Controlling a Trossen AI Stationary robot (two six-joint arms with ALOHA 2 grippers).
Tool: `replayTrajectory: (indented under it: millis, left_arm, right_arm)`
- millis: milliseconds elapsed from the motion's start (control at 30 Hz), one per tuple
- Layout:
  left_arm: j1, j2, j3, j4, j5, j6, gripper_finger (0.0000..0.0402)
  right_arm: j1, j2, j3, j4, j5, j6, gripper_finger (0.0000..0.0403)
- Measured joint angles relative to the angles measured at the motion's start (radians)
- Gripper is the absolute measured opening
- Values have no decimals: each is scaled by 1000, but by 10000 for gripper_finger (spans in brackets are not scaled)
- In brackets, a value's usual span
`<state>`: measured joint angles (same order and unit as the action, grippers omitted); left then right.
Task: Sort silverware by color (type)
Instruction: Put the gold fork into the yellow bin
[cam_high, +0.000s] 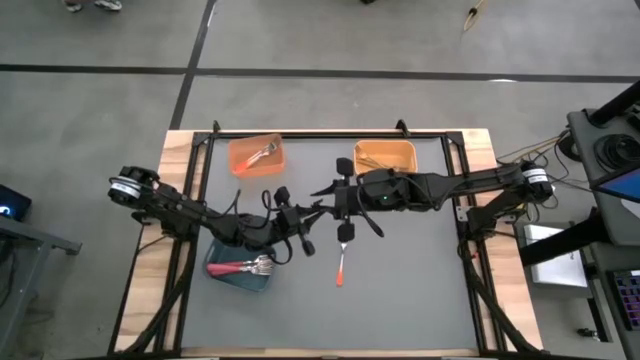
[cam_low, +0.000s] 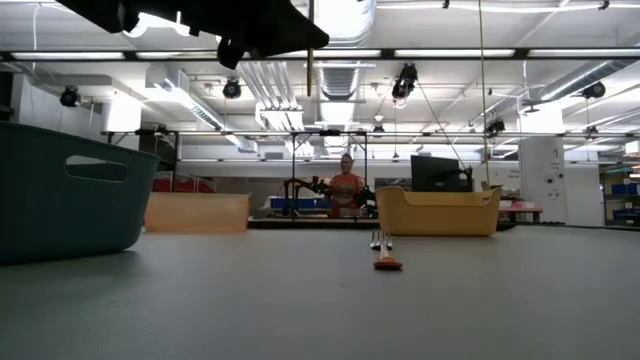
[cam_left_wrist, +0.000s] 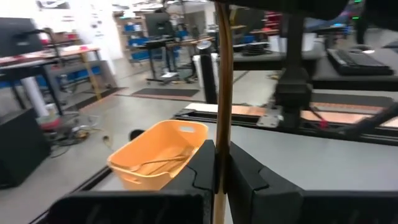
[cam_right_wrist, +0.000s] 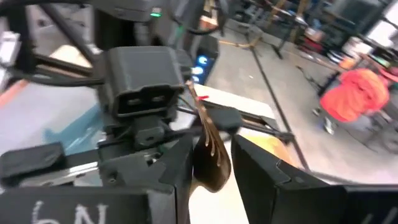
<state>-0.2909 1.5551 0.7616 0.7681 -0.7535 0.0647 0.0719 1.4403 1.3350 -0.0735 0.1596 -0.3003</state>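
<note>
Grey bench (cam_high: 420, 280) carries three bins. Teal bin (cam_high: 238, 272) sits at the near left with red-handled forks (cam_high: 240, 267) in it. Orange bin (cam_high: 256, 155) is at the far left, one fork inside (cam_high: 262, 152). Yellow bin (cam_high: 385, 157) is at the far right of centre; gold forks (cam_left_wrist: 163, 163) lie in it, seen from the left wrist.

Both arms meet above mid-bench. Left gripper (cam_high: 312, 212) is clenched on a gold fork (cam_left_wrist: 222, 93): in the left wrist view the thin gold handle stands upright, pinched between the two fingers (cam_left_wrist: 202, 171). Right gripper (cam_high: 335, 197) sits just beside the left one; in the right wrist view the same fork's tine end hangs between its fingers (cam_right_wrist: 264, 171), with a gap on at least one side, so cannot tell if it grips or not.

Orange-handled fork (cam_high: 342, 255) lies flat on the bench below the grippers, tines toward the far side, well apart from all bins.

A person (cam_low: 346, 187) in orange stands in the room behind.
</note>
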Motion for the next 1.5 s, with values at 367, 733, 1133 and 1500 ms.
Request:
replayTrajectory:
  millis: [367,733,1133,1500]
  left_arm:
    - [3,0,-1,7,-86,4,0]
    - [19,0,-1,9,-85,-2,0]
    - [32,2,-3,7,-147,-7,0]
    - [33,2,-3,6,-194,48,2]
  right_arm:
    - [0,-5,39,8,72,35,103]
    - [-1,-5,62,13,76,74,105]
    - [-2,-8,110,16,122,105,105]
    - [45,-49,148,-89,184,234,105]
